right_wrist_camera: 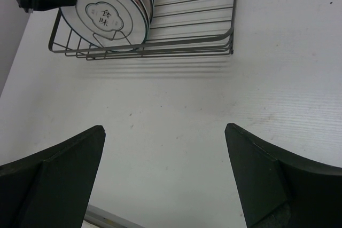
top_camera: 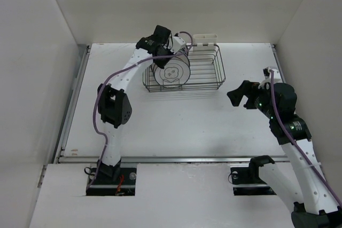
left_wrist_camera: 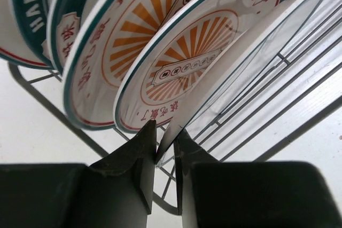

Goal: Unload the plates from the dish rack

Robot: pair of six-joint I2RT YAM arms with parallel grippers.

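Spreading across most of the top view, a white tabletop sits boxed in by plain white walls at the left, back and right. A metal rail runs down its left edge. From the lower left the left arm reaches up the frame, a purple cable looping along it, and the left tool sits over the left end of the dish rack. That dark wire basket lies in the upper middle of the frame near the back wall, a small white holder clipped to its far side. The plates stand on edge in its left part; the right part shows only wire. At centre right the right tool hangs above bare tabletop, well apart from the rack.

The left wrist view gives what the top view cannot. Teal-banded rims show at its upper left, orange sunburst faces with red lettering in the middle, and the end plate is seen nearly edge-on at the right. The left tool is clenched on that plate's rim, one finger on each face.

The right wrist view shows the rack in its upper left, with a blue-outlined emblem on the back of the nearest plate. The right tool's fingers are spread wide at the bottom corners, holding nothing.
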